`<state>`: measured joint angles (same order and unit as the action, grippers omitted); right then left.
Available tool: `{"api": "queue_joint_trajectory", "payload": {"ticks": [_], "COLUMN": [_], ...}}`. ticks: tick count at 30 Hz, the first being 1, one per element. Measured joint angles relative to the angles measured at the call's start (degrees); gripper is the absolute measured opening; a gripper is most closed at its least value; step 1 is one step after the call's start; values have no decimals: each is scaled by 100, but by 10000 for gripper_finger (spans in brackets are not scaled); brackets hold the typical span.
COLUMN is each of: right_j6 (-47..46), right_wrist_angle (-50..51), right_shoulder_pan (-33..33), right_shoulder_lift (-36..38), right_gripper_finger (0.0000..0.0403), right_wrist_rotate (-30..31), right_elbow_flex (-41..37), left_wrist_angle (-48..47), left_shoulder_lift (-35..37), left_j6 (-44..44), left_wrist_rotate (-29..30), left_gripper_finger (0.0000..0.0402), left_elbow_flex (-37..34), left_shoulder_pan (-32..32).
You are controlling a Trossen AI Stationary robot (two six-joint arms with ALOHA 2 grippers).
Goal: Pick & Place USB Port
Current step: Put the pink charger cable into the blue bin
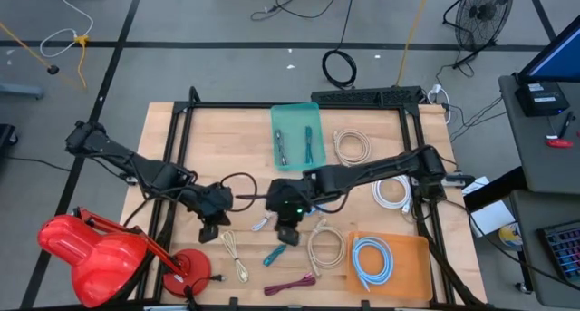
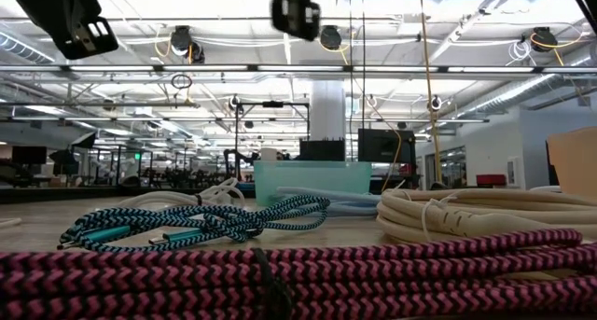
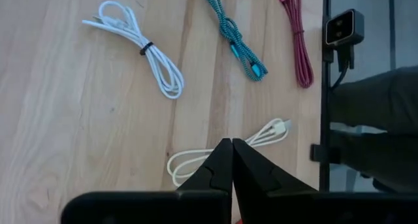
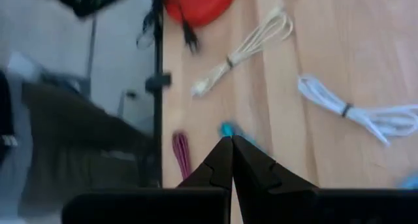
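Observation:
Several bundled USB cables lie flat on the wooden table: a white one (image 1: 261,223), a teal braided one (image 1: 275,254), a cream one (image 1: 236,257) and a magenta one (image 1: 292,284). My left gripper (image 1: 210,228) hangs shut above the table left of them, its fingertips (image 3: 230,142) over the cream cable's end (image 3: 274,129), apart from it. My right gripper (image 1: 288,231) is shut too and hovers between the white and teal cables; its wrist view shows the teal cable (image 4: 228,129) just past the fingertips (image 4: 230,140). Both grippers hold nothing.
A teal tray (image 1: 297,134) with cables sits at the far edge and an orange tray (image 1: 408,266) with a blue-white coil at the near right. Cream and white coils (image 1: 324,247) (image 1: 391,191) (image 1: 352,146) lie to the right. A red lamp (image 1: 91,257) stands near left.

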<state>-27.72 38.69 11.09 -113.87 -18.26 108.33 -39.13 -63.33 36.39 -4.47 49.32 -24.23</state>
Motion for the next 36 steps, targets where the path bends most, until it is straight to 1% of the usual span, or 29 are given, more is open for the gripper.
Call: {"api": "queue_joint_trajectory", "payload": {"ticks": [4,7,10,12,15,17,21,24,27,30,32,36], "right_j6": [149,323,602,757,913,961,764,416,58,-51,-87,-207], "right_wrist_angle": [1109,1992,2360,2409,2180,1804,673,-76,-873,-1385,-1556,-2164], "right_shoulder_pan": [73,221,434,574,748,840,919,1016,1249,1492,1618,1827], "right_shoulder_lift": [155,239,248,236,160,124,123,123,121,121,121,121], "right_gripper_finger": [0,0,0,0,0,0,17,49,91,131,152,180], "right_wrist_rotate": [-69,-452,-578,-433,80,324,303,60,-159,-163,-76,584], "right_elbow_flex": [0,-4,-2,-4,-4,-122,-678,-1226,-1765,-2189,-2362,-2601], "left_wrist_angle": [-2,-14,-11,-9,-9,-11,-9,-9,-9,-11,-11,-48], "left_shoulder_lift": [-2,-3,-2,-4,-4,-4,-4,-4,-4,-4,-4,-4], "left_j6": [169,233,198,122,0,-51,-33,-27,-27,-27,-49,-116], "left_wrist_rotate": [-2,2,2,4,48,50,66,121,153,155,125,-89], "left_gripper_finger": [5,4,12,13,5,3,12,13,4,5,10,4], "left_elbow_flex": [0,0,0,0,0,0,0,0,0,0,0,0], "left_shoulder_pan": [3,-2,2,2,31,72,163,224,277,349,416,579]}}
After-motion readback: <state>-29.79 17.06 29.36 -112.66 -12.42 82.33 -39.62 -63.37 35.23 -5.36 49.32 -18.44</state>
